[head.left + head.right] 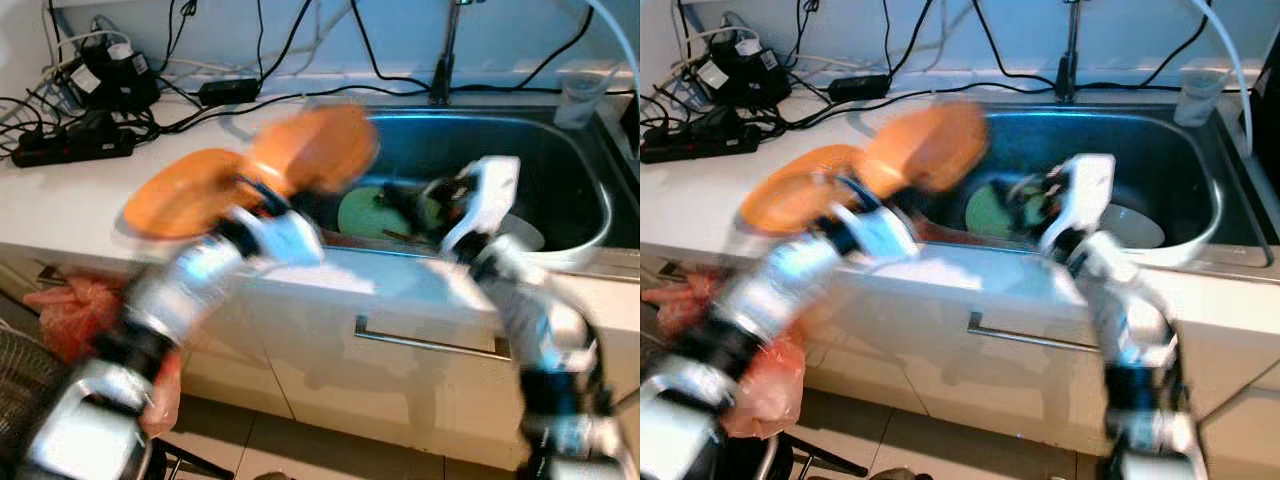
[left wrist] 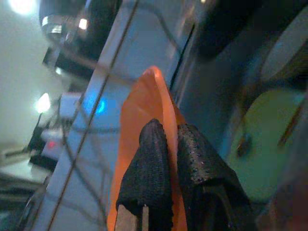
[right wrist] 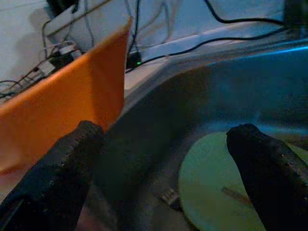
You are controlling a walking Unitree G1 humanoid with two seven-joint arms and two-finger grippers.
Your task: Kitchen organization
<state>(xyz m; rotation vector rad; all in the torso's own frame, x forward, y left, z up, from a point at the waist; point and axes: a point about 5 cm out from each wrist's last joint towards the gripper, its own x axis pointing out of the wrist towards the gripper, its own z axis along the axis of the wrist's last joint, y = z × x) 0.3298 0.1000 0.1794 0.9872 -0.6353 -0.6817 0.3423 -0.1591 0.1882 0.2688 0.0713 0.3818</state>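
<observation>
From the head cameras I saw my left tool (image 1: 262, 200) carrying an orange plate (image 1: 310, 148) over the sink's (image 1: 600, 215) left rim, beside another orange plate (image 1: 180, 190) on the surface (image 1: 60, 205). Left wrist: fingers (image 2: 149, 168) clenched on that plate's edge. Right wrist: right tool (image 3: 163, 159) released, hovering just above the green plate (image 3: 211, 183) in the basin.
</observation>
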